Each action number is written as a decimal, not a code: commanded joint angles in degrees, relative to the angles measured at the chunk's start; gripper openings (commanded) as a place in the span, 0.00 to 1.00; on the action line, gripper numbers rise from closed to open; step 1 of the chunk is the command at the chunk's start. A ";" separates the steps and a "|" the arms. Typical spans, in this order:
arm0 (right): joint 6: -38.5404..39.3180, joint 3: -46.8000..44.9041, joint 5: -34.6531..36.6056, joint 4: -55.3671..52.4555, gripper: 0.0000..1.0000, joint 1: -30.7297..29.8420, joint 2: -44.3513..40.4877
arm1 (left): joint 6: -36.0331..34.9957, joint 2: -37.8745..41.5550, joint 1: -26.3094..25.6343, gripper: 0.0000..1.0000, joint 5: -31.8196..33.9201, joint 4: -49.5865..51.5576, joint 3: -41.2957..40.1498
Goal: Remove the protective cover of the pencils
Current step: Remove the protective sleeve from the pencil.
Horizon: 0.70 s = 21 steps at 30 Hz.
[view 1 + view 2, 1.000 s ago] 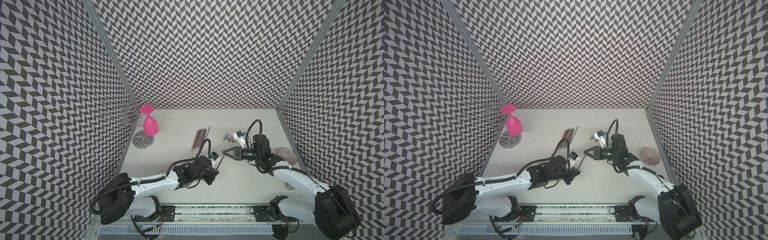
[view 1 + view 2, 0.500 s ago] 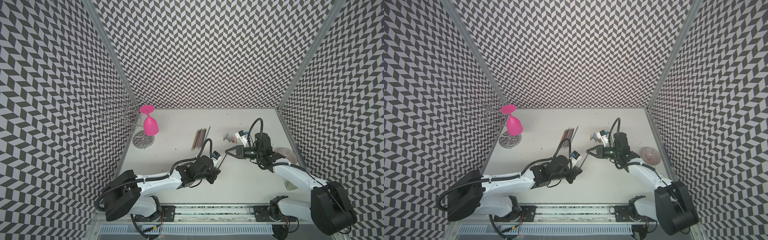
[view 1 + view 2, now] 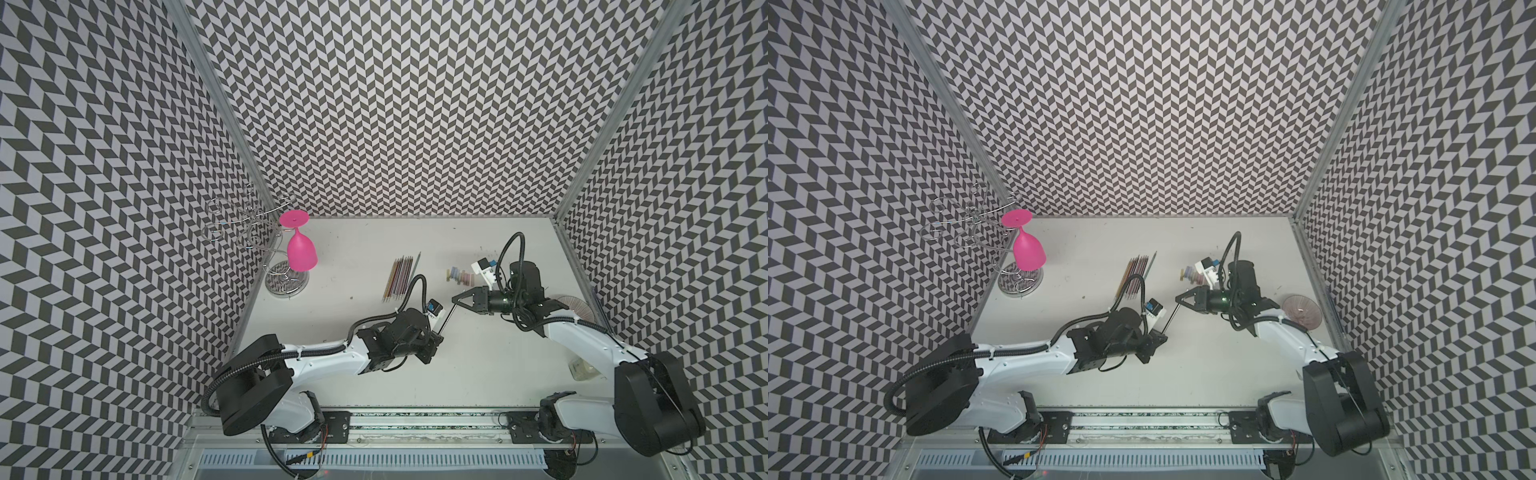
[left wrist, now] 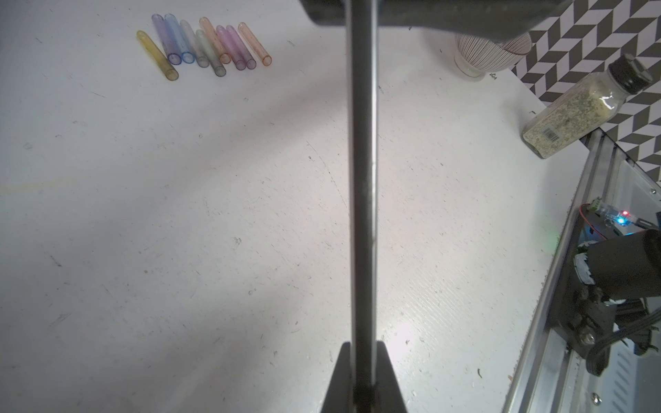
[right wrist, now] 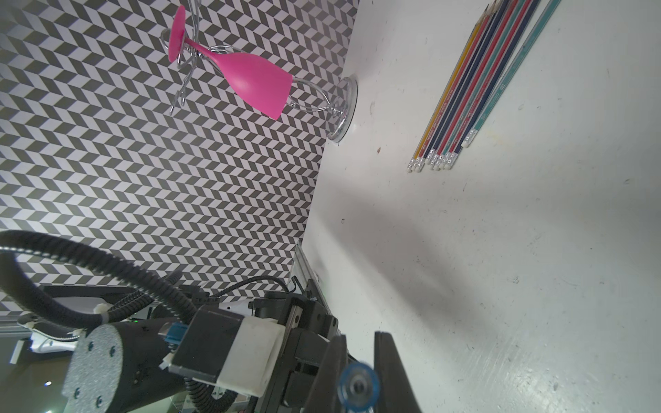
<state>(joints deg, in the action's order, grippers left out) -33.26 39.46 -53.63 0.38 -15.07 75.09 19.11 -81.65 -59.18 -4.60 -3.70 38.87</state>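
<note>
A dark pencil (image 3: 447, 318) spans the gap between my two grippers above the middle of the table. My left gripper (image 3: 437, 333) (image 4: 362, 348) is shut on its lower end. My right gripper (image 3: 455, 300) (image 5: 360, 338) is shut on the blue protective cover (image 5: 358, 388) at its other end, which I see end-on between the jaws. The other pencils (image 3: 401, 277) (image 5: 468, 89) lie side by side further back. Several removed clear tinted covers (image 3: 459, 276) (image 4: 207, 46) lie in a row to their right.
A pink glass (image 3: 301, 249) hangs upside down on a wire rack (image 3: 286, 282) at the back left. A striped bowl (image 3: 575, 305) and a spice jar (image 4: 579, 107) stand by the right wall. The metal rail (image 3: 415, 415) runs along the table's front edge.
The right arm's elbow and wrist have shifted slightly. Both grippers stay shut, with the pencil still spanning between them in about the same place.
</note>
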 commanded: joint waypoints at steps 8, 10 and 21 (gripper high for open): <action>0.71 7.55 8.58 8.36 0.01 4.72 2.54 | -0.76 -2.74 -1.64 0.00 -5.50 13.49 -2.75; 1.39 8.27 9.64 7.63 0.01 4.79 3.02 | -0.41 -3.10 -1.66 0.00 -5.57 13.72 -2.66; 2.12 10.65 14.25 7.42 0.01 5.35 5.18 | 0.07 -5.10 -2.06 0.00 -6.92 13.52 -2.42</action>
<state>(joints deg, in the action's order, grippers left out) -31.48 49.21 -41.82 4.25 -9.56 78.89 19.35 -86.67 -61.08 -10.37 7.25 36.29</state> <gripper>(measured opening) 0.127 0.070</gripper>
